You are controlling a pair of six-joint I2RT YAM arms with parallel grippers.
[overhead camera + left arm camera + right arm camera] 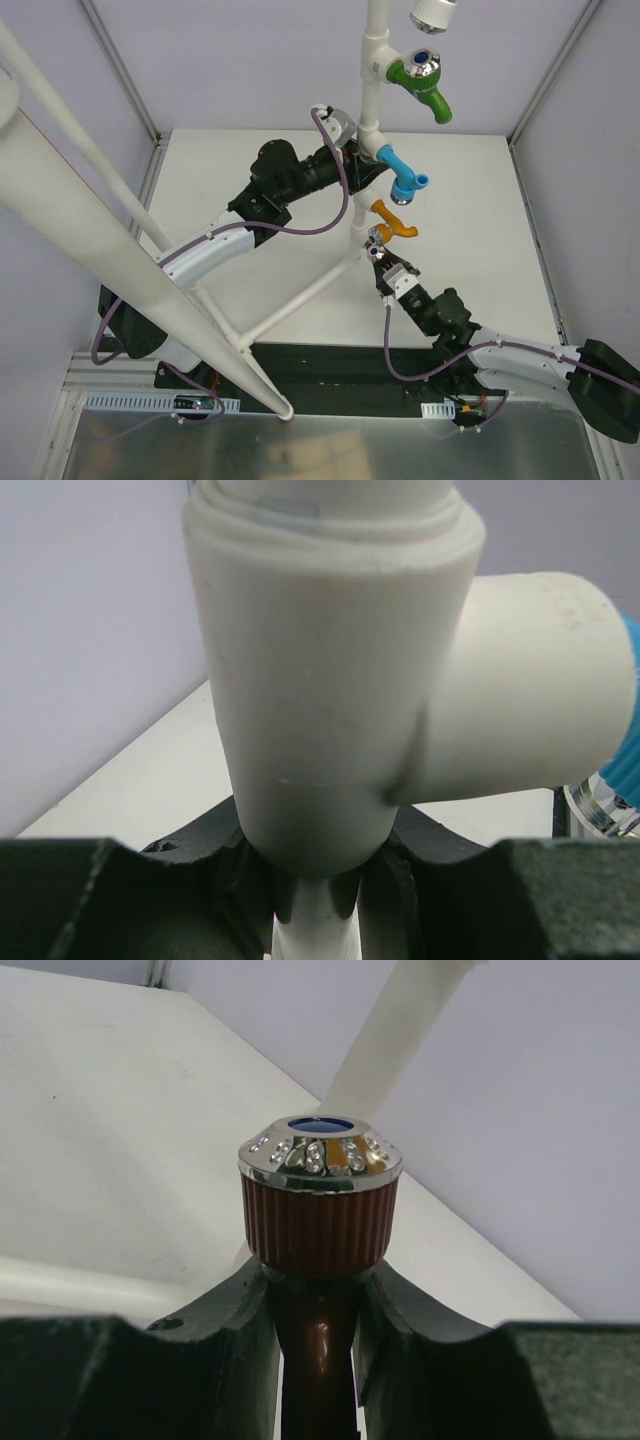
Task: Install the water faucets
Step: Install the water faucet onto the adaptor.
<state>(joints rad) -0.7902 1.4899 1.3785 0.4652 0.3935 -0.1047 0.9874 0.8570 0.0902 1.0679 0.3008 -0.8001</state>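
Mid-frame, the right gripper (pixel 318 1298) pinches the brown faucet (pixel 320 1210) just below the orange faucet (pixel 396 222); the left gripper (pixel 315 878) clamps the white pipe (pixel 371 95).

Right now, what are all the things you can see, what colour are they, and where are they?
green faucet: one, green with a silver cap, high on the upright pipe
blue faucet: one, blue, on the pipe below the green one
orange faucet: one, orange, below the blue one
brown faucet: one, brown with a silver cap, in the right gripper
top fitting: one, white and silver, above the green faucet
white pipe frame: one, white, standing on the table
table: one, white, under everything
left gripper: one, black, closed on the pipe just under a joint
right gripper: one, black, closed on the brown faucet's stem
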